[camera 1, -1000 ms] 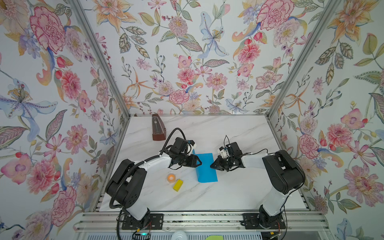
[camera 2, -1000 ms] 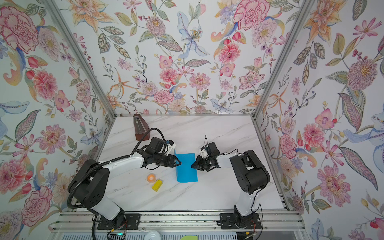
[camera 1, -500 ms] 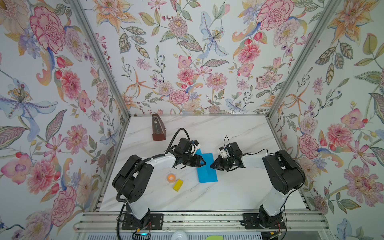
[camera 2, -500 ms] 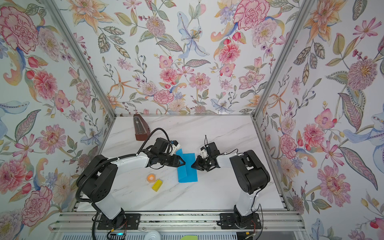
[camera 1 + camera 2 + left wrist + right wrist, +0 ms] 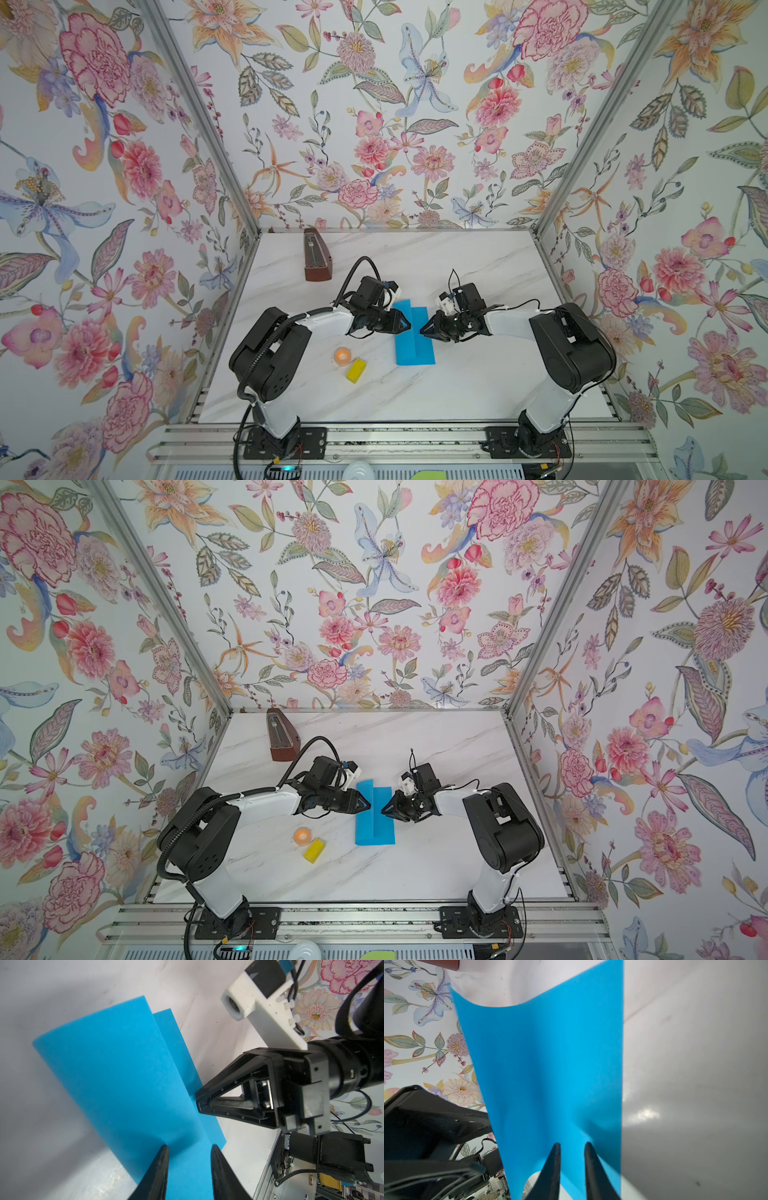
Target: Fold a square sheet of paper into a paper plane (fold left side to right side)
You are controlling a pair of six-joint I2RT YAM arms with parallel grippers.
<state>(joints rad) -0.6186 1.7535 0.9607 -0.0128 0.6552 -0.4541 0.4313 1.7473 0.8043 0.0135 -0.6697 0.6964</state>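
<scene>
The square sheet of paper (image 5: pixel 415 345) (image 5: pixel 374 829) is bright blue and lies mid-table, its left half loosely folded over the right half, with the upper flap offset toward the back. It has no paper plane shape. My left gripper (image 5: pixel 405 323) (image 5: pixel 365 804) is at the sheet's rounded left fold. In the left wrist view it (image 5: pixel 189 1147) stands open over the blue paper (image 5: pixel 124 1064). My right gripper (image 5: pixel 424 331) (image 5: pixel 384 810) (image 5: pixel 198 1102) touches the right edge. In its own view it (image 5: pixel 573 1144) shows a narrow gap, with the paper (image 5: pixel 550 1053) beyond and the flap bulging up.
A brown wooden metronome (image 5: pixel 316 259) (image 5: pixel 282 739) stands at the back left. An orange ball (image 5: pixel 343 355) (image 5: pixel 302 835) and a small yellow block (image 5: pixel 356 370) (image 5: pixel 313 850) lie front-left of the paper. White marble table (image 5: pixel 457 395); flowered walls close three sides.
My left gripper has slid right onto the paper's left fold and its jaws have narrowed. The right gripper's jaws have parted a little. The folded flap now lies further over the right half.
</scene>
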